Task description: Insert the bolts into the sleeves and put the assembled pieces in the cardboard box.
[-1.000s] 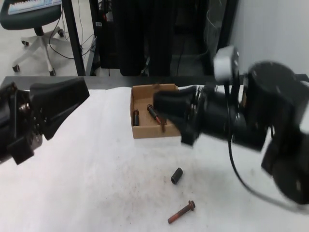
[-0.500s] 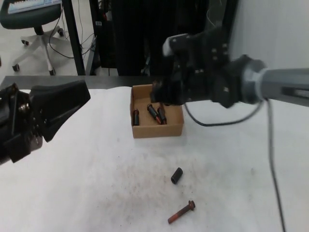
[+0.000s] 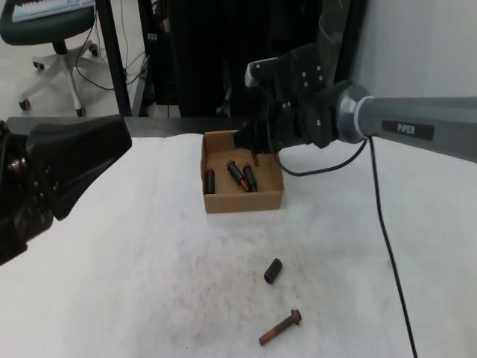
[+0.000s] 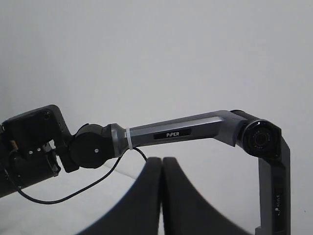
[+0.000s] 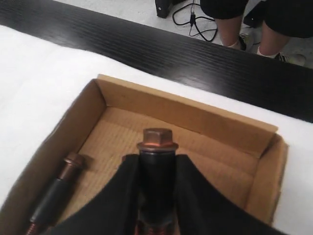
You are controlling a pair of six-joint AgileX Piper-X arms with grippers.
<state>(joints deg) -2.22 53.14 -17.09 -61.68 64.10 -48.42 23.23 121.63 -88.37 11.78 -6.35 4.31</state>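
The cardboard box (image 3: 242, 201) stands at the back middle of the white bench. My right gripper (image 3: 255, 151) hangs over its far side, shut on an assembled piece (image 5: 156, 140), a copper bolt in a black sleeve, held low inside the box (image 5: 186, 115). That piece (image 3: 250, 177) lies beside three more assembled pieces (image 3: 210, 180) (image 3: 235, 173); one of them (image 5: 54, 196) shows next to my right gripper (image 5: 156, 166). A loose black sleeve (image 3: 273, 271) and a loose copper bolt (image 3: 281, 327) lie on the near bench. My left gripper (image 4: 162, 196) is shut on nothing and is raised at the bench's left (image 3: 112, 142).
The right arm (image 4: 186, 128) stretches across from the right at box height, its cable (image 3: 384, 224) trailing over the bench. A black strip (image 5: 146, 46) runs along the bench's far edge. An office chair (image 3: 52, 37) and dark racks stand behind.
My right arm swung from the near right out over the box, bringing the assembled piece down into it. My left arm shifted slightly.
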